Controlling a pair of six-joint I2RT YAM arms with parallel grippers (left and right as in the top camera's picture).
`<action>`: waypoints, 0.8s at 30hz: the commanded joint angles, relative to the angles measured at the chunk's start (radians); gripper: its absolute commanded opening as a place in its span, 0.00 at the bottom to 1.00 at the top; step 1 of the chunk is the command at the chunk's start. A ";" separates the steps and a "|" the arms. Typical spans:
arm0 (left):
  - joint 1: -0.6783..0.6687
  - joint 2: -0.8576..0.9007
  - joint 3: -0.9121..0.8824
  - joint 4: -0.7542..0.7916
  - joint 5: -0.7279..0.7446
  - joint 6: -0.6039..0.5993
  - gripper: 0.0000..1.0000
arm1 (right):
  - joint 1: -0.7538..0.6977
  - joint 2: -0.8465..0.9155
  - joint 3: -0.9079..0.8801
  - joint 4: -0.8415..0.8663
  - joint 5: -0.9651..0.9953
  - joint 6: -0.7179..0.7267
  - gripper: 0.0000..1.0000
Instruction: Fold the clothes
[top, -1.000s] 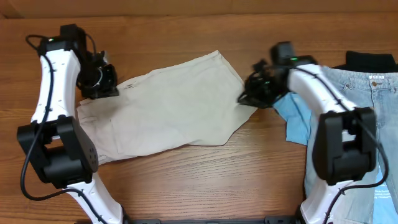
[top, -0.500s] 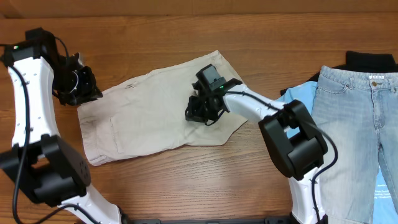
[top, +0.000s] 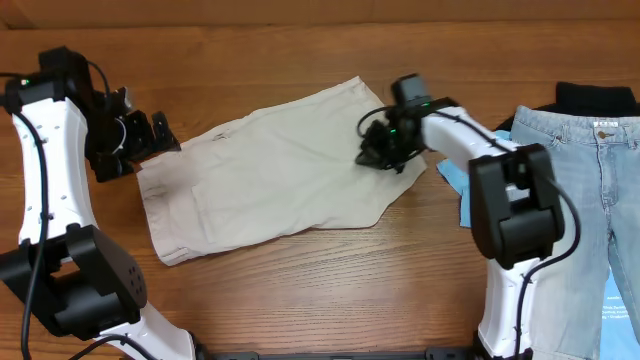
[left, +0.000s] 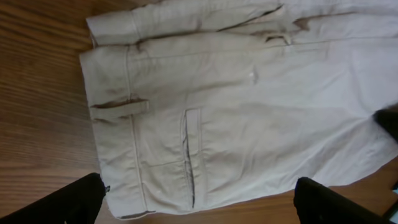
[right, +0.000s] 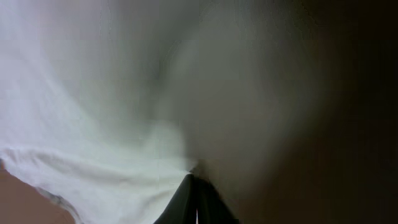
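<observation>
Trousers (top: 270, 175): spread flat.
Left gripper (top: 140, 146): wide, at their 9 o'clock.
Right gripper (top: 380, 155): shut on the cloth, well inside their right edge.

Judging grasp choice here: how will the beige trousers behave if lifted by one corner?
Probably floppy: the beige trousers lie flat with soft creases, and cloth bunches at the right gripper, so a lifted corner likely drapes. The layered waistband looks thicker, likely stiffer and heavier. Pushed, it may wrinkle rather than slide.
</observation>
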 joint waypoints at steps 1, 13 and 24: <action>-0.001 -0.006 -0.126 0.048 -0.013 0.012 1.00 | -0.023 0.037 -0.031 -0.027 0.155 -0.055 0.04; 0.160 -0.006 -0.356 0.218 -0.004 0.038 1.00 | 0.004 0.006 -0.031 -0.064 0.138 -0.172 0.09; 0.257 0.008 -0.584 0.476 0.260 0.175 1.00 | 0.024 -0.063 0.122 -0.229 0.138 -0.360 0.16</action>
